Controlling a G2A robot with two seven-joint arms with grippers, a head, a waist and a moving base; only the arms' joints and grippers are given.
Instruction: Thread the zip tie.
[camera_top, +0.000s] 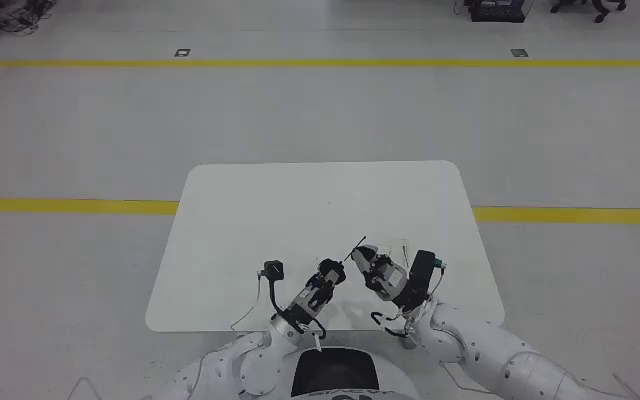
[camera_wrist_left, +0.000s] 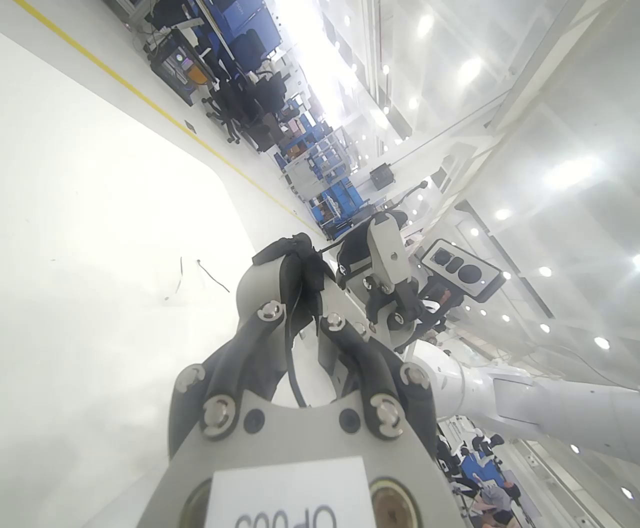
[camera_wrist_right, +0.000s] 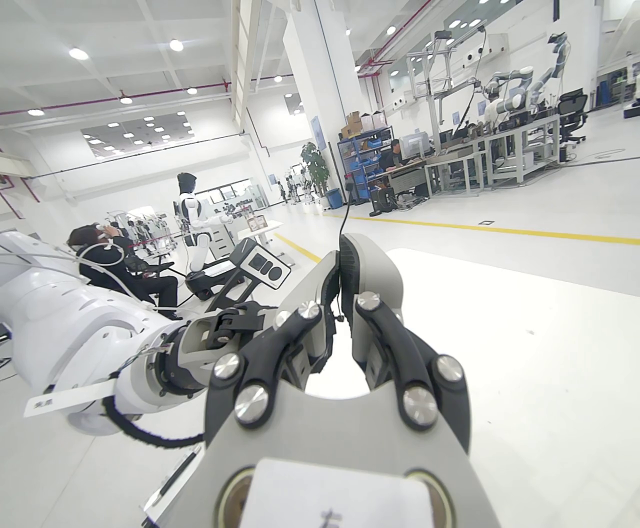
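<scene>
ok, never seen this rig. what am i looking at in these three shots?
A two-armed robot at a white table. The wide picture is from a camera above the arms, looking down. The other two are from a camera on each wrist, looking along that arm's gripper. The right gripper is shut on a thin black zip tie whose end sticks up beyond it. The left gripper is shut on a thin black strip too, likely the same tie, though I cannot tell. The two grippers are close together above the table's near side. A few thin dark bits lie on the table.
</scene>
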